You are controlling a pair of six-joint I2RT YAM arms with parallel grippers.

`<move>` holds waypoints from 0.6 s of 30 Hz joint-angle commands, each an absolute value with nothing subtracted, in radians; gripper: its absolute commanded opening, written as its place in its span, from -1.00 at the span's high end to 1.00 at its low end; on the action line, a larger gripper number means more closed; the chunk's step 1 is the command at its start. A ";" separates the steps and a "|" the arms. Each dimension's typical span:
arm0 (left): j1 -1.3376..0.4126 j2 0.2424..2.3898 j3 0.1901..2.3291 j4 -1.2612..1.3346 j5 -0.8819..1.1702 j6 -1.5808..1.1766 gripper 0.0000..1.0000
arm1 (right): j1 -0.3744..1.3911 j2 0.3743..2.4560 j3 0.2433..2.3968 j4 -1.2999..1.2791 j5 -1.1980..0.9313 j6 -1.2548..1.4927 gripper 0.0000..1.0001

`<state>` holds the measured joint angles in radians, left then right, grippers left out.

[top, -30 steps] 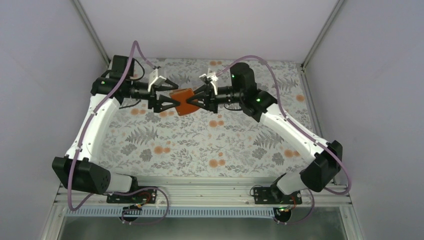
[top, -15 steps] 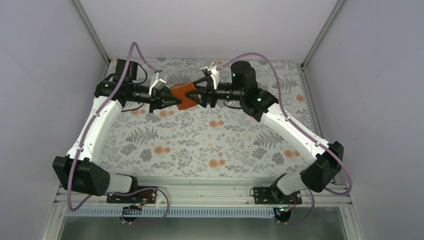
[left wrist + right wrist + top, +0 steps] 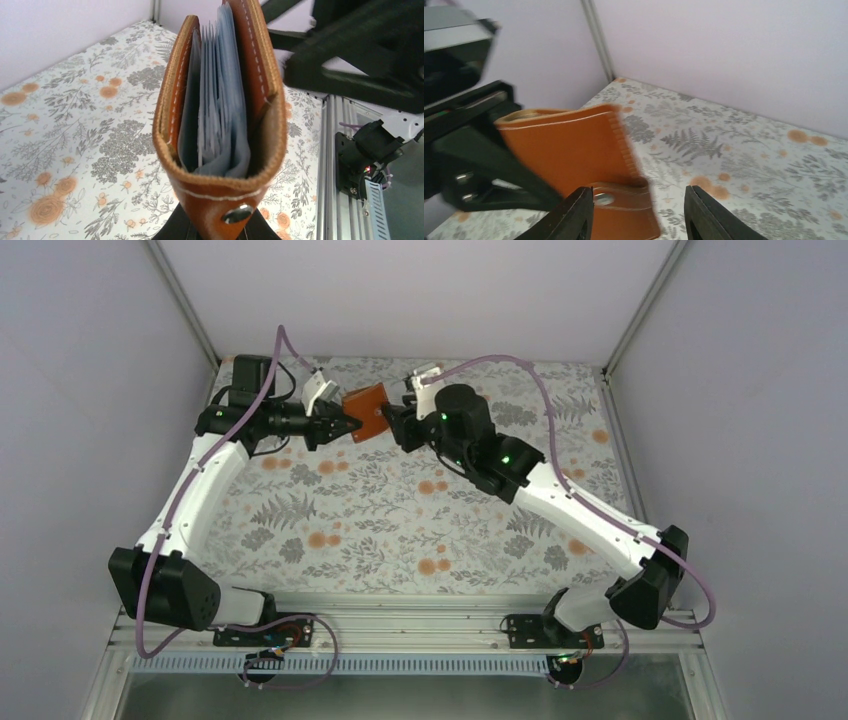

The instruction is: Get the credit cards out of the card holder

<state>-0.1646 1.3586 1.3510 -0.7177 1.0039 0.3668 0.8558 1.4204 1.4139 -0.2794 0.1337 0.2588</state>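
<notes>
The card holder (image 3: 365,412) is rust-brown leather and hangs in the air over the far part of the table. My left gripper (image 3: 345,425) is shut on its left end. In the left wrist view the card holder (image 3: 215,197) is seen end-on and slightly parted, with pale blue-grey pockets inside. No credit cards can be told apart among the pockets. My right gripper (image 3: 395,423) is open at the holder's right side. In the right wrist view the card holder (image 3: 569,145) fills the left, and its brown tab (image 3: 624,205) with a metal snap lies loose inside my right gripper (image 3: 638,192).
A floral cloth (image 3: 400,520) covers the table. Pale enclosure walls stand close behind and at both sides, with a corner post (image 3: 596,35) near the holder. An aluminium rail (image 3: 327,150) runs along the table's near edge.
My left gripper closed on the holder and my right gripper let go of it. Both grippers and the holder moved toward the back wall, and the right wrist turned.
</notes>
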 commanded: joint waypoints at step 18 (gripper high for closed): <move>-0.165 1.356 1.355 -0.676 0.978 0.321 0.95 | 0.928 1.596 1.539 -0.273 0.196 0.267 0.43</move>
<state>-0.1593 1.3701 1.3487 -0.7006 0.9249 0.3244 0.9218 1.5715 1.4971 -0.2218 0.1368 0.2352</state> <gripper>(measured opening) 0.109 0.290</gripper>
